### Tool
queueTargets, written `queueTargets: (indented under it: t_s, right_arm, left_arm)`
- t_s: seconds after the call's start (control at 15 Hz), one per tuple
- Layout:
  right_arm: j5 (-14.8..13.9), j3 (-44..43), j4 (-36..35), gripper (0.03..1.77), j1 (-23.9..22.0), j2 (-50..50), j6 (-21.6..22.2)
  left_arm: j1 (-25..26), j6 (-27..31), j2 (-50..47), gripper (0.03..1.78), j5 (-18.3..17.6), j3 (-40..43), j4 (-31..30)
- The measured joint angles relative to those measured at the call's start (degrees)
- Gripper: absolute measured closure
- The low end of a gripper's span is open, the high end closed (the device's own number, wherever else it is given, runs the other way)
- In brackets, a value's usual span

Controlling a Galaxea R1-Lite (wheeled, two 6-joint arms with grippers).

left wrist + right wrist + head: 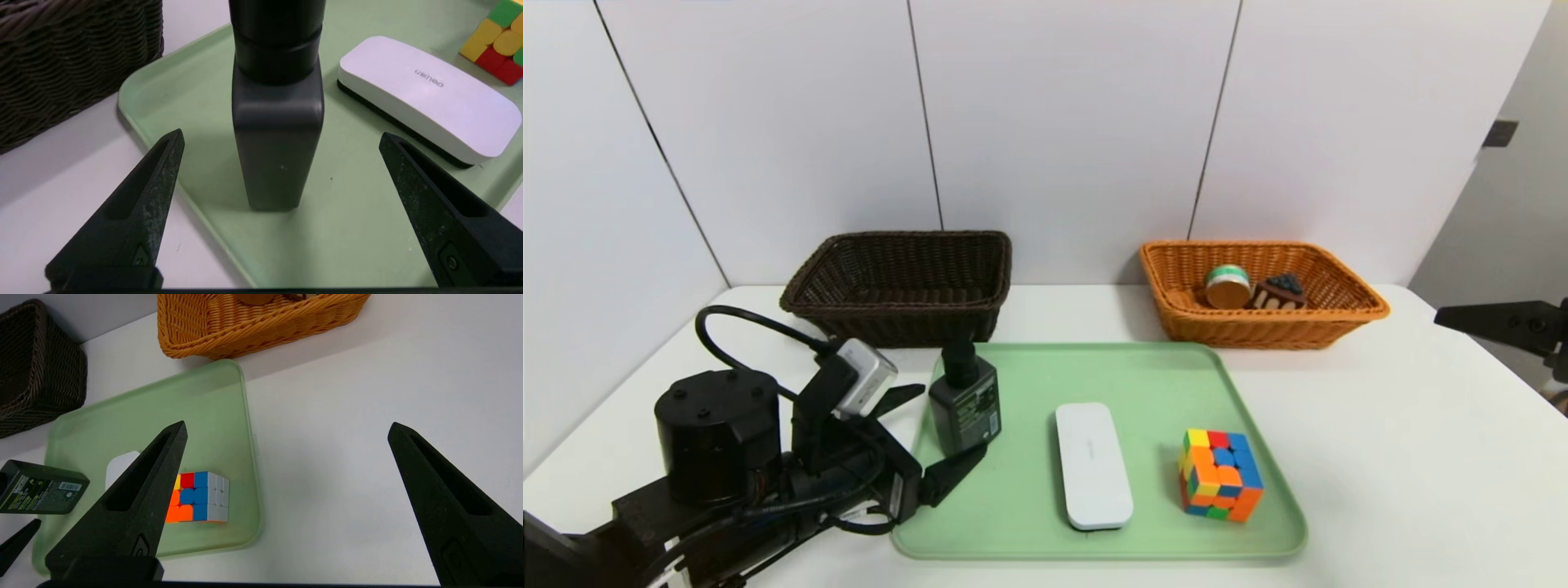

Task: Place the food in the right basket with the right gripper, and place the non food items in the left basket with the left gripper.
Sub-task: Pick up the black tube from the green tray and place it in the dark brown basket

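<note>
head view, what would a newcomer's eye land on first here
Probably the bright puzzle cube at the right of the green tray, beside a white eraser. Next, the left end effector, open, straddling the upright dark bottle at the tray's left edge.

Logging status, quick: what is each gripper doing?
Left gripper: open, jaws either side of the dark bottle, not gripping.
Right gripper: open, holding nothing.
</note>
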Motion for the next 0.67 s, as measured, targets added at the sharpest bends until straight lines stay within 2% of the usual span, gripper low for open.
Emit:
queueTargets:
  t_s: [0.33,0.67]
  right_arm:
    - [-0.09,0.20,-0.02,0.10,0.00,0.33,0.16]
    - [0.05,-0.06,-0.07,0.10,-0.20,0.49,0.24]
  left_arm:
    - [0.00,-0.26,3.25,0.12,0.06,-3.23,-0.41]
    - [-0.06,-0.72,8.19,0.12,0.06,-5.38,-5.73]
